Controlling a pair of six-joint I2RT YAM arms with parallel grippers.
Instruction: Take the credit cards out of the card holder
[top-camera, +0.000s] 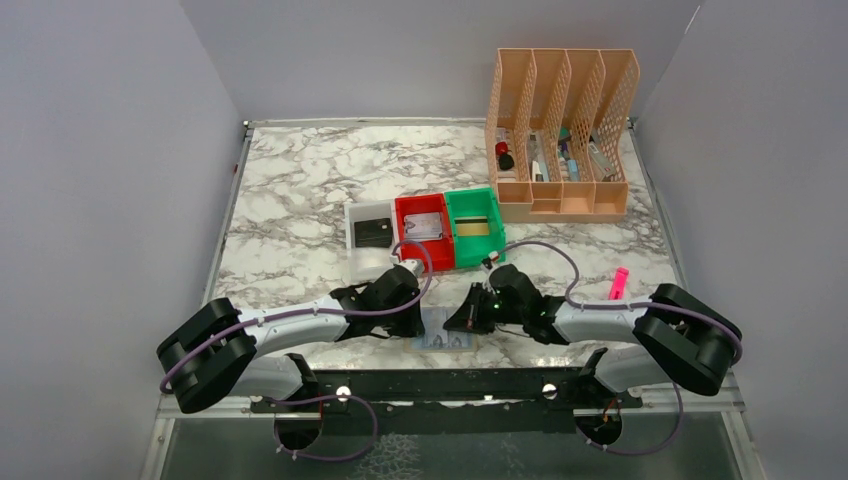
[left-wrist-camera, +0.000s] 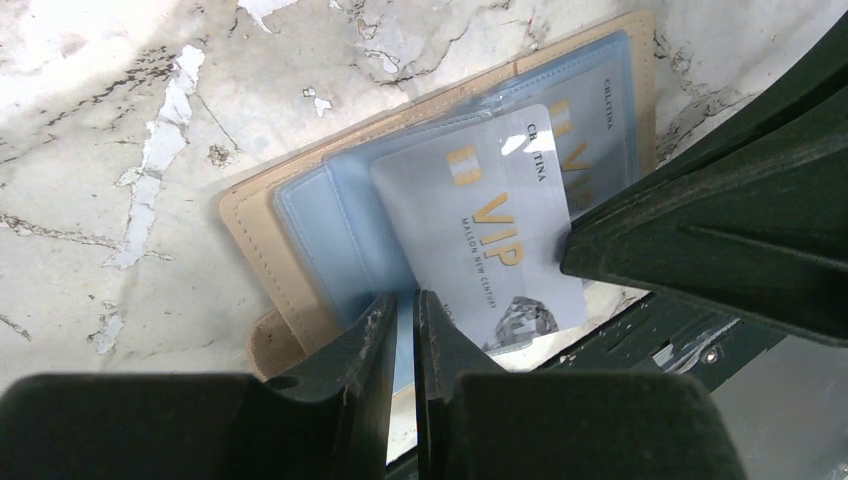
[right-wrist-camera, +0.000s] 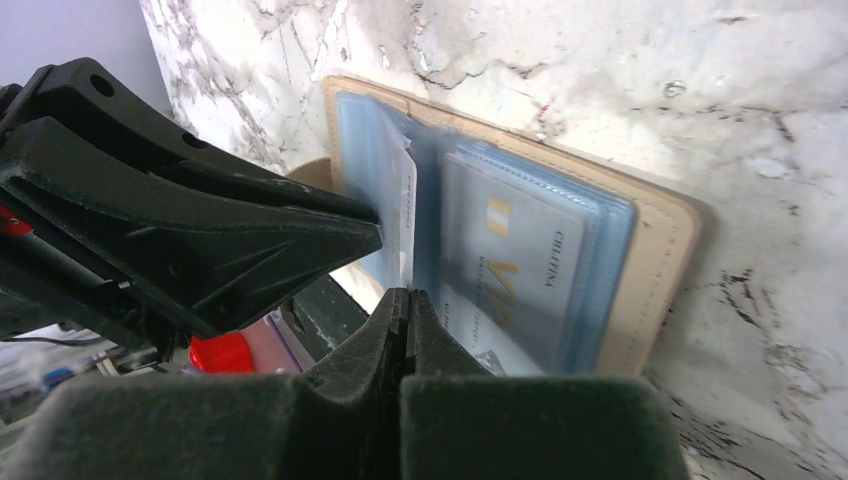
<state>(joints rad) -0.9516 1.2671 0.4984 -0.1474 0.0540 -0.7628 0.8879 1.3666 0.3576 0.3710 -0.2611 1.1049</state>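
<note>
Lying open on the marble worktop (top-camera: 300, 200), the card holder (top-camera: 442, 341) is seen at the lower middle of the overhead view, with both arms closed in on it from either side. In the left wrist view its tan rim and blue-grey clear pockets are spread across the centre of the frame, and a silvery grey credit card (left-wrist-camera: 480, 220) with gold VIP lettering is shown tilted over the pockets, its lower end past the holder's near edge. The left end effector (left-wrist-camera: 403, 305) is set at the bottom centre, narrowed to a thin slit at the card's lower left corner; whether anything is pinched there cannot be told. The right end effector (right-wrist-camera: 405, 300) is seen with its fingers pressed fully together, tips against the side edge of the raised card, and a grip on it cannot be confirmed. Further up the overhead view a white tray (top-camera: 352, 250), a red tray (top-camera: 402, 240) and a green tray (top-camera: 452, 225) are lined up side by side, well apart from the holder.
</note>
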